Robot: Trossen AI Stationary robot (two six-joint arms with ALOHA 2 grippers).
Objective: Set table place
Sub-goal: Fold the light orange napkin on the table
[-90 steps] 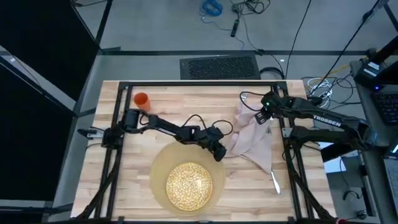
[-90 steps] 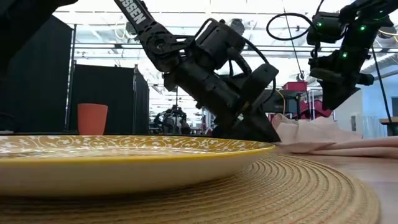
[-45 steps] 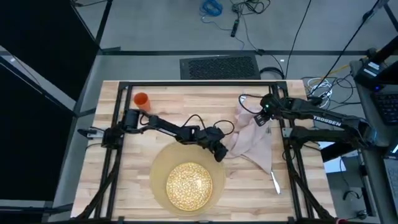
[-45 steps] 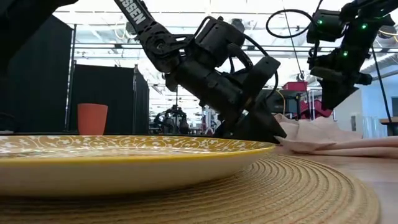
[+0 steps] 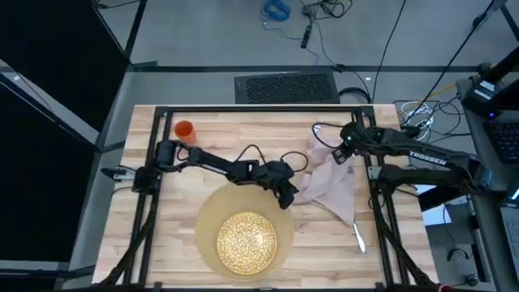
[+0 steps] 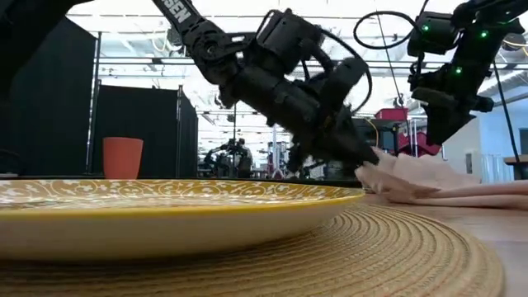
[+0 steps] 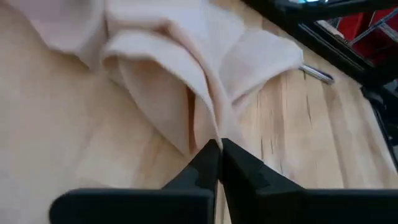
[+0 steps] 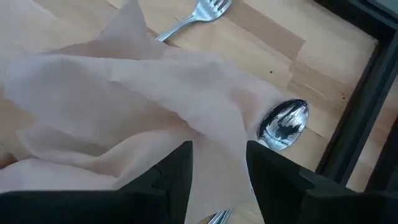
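High view: the napkin is lying crumpled right of the plate on the desk. My left tool is pinching its edge closed; my right tool is hovering, parted. Soft, limp cloth; I'm judging corners grip best.

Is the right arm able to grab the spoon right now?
Probably not easily. The right gripper hovers open right over the napkin, and the cloth covers the spoon's handle; only its bowl shows. The napkin likely has to move first.
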